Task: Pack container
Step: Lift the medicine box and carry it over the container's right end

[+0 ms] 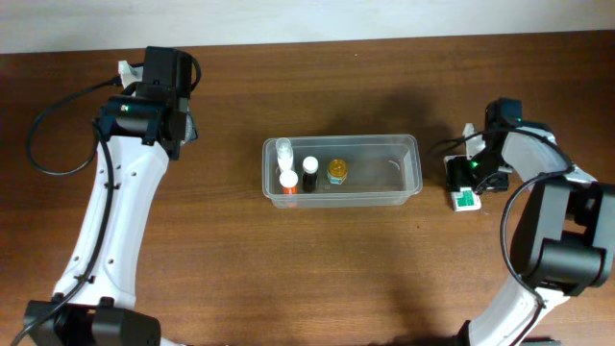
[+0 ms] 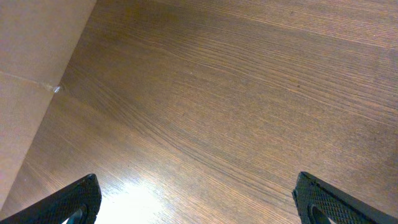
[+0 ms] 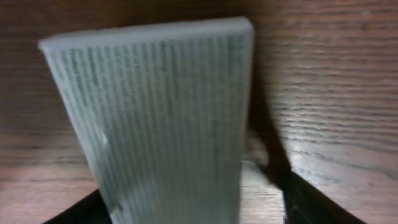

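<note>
The clear container [image 1: 389, 178] sits mid-table and holds several small bottles, among them a black one [image 1: 310, 173] and an amber jar [image 1: 336, 171]. My right gripper [image 1: 469, 181] is low over the small white-and-green box [image 1: 465, 199], right of the container. In the right wrist view the box [image 3: 161, 112] stands between the fingers [image 3: 193, 208]. A gap shows at the right finger, so the gripper is open around it. My left gripper [image 2: 196, 190] is open and empty over bare wood, at the far left in the overhead view [image 1: 181, 125].
The wooden table's back edge meets a pale wall behind the left arm [image 2: 37, 74]. Black cables run beside both arms [image 1: 43, 144].
</note>
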